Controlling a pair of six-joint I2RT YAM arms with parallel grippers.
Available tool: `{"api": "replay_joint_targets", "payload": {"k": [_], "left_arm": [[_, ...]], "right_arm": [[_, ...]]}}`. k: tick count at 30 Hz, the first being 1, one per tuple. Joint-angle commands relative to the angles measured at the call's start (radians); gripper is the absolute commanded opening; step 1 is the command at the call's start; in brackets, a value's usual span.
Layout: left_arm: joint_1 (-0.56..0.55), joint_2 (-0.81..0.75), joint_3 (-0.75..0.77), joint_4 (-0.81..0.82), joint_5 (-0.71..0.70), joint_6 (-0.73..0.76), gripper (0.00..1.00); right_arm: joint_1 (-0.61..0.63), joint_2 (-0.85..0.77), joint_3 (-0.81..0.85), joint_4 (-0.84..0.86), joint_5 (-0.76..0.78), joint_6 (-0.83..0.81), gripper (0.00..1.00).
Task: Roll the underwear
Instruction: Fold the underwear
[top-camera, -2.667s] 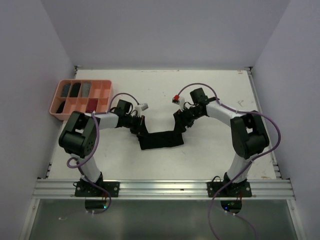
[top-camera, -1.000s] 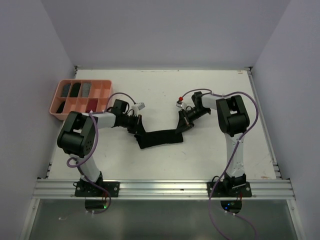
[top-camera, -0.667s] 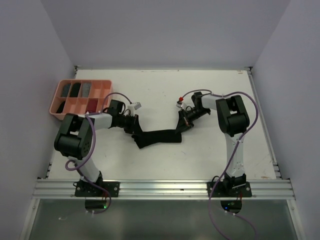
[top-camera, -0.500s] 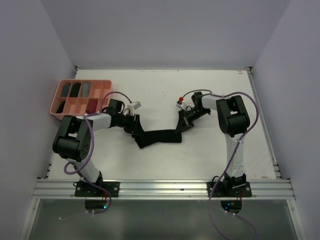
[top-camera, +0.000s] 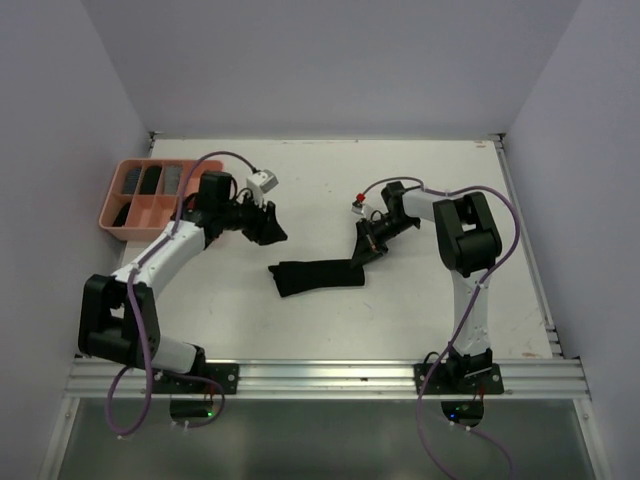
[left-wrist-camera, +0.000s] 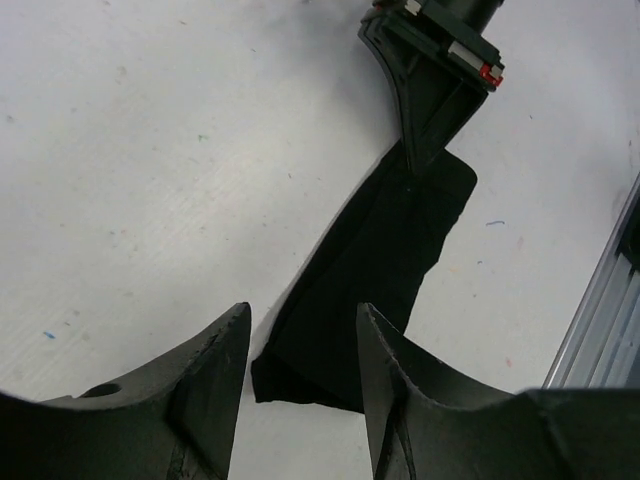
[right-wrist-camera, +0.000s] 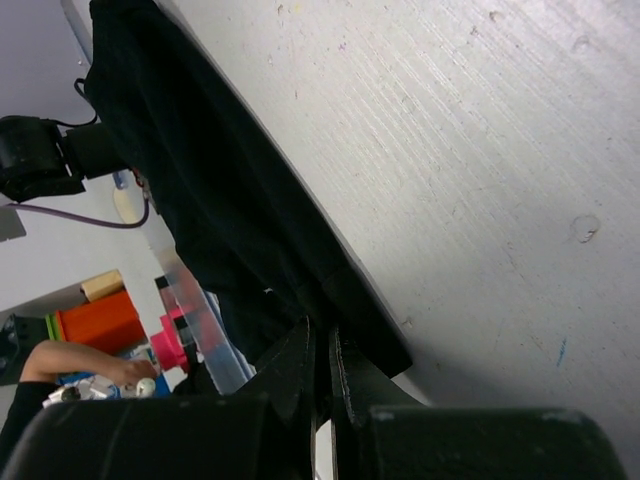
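White bench (top-camera: 420, 180), pale walls on three sides, a metal rail (top-camera: 330, 376) along the near edge. From the top, the black underwear (top-camera: 315, 277) lies as a long strip in the middle, with bare bench all round it. The pink tray (top-camera: 112, 228) sits far left, well apart. The left wrist view shows the left end effector (left-wrist-camera: 300, 320) open and empty, up off the cloth. The right wrist view shows the right end effector (right-wrist-camera: 322, 345) pinched shut on the strip's right end

The right jaws hide one end of the black underwear (top-camera: 315, 277); the tray (top-camera: 126, 232) holds items (top-camera: 150, 180) too small to identify.
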Motion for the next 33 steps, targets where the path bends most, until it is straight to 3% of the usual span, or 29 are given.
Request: {"api": "replay_joint_targets", "payload": {"k": [1,9,15,21,25,31,33], "left_arm": [[-0.057,0.006,-0.052,-0.104,0.001,0.044,0.50],[-0.137,0.139,-0.109,-0.012,0.144,-0.033,0.47],[-0.135,0.337,-0.120,-0.018,0.037,-0.030,0.42],[-0.135,0.385,-0.079,-0.011,-0.011,-0.033,0.41],[-0.134,0.414,-0.063,-0.021,-0.049,-0.010,0.41],[-0.132,0.419,-0.020,-0.040,-0.089,0.021,0.42],[-0.131,0.425,-0.003,-0.046,-0.091,0.024,0.42]], "right_arm": [[0.005,-0.029,-0.001,0.028,0.106,0.003,0.01],[0.005,-0.007,0.044,0.014,0.137,0.018,0.04],[0.000,-0.036,0.160,-0.081,0.215,-0.025,0.37],[-0.006,-0.096,0.312,-0.201,0.342,-0.079,0.51],[-0.009,-0.138,0.303,-0.218,0.352,-0.117,0.50],[0.035,-0.236,0.165,-0.202,0.157,-0.064,0.22],[0.052,-0.280,0.079,-0.170,0.123,-0.050,0.22]]}}
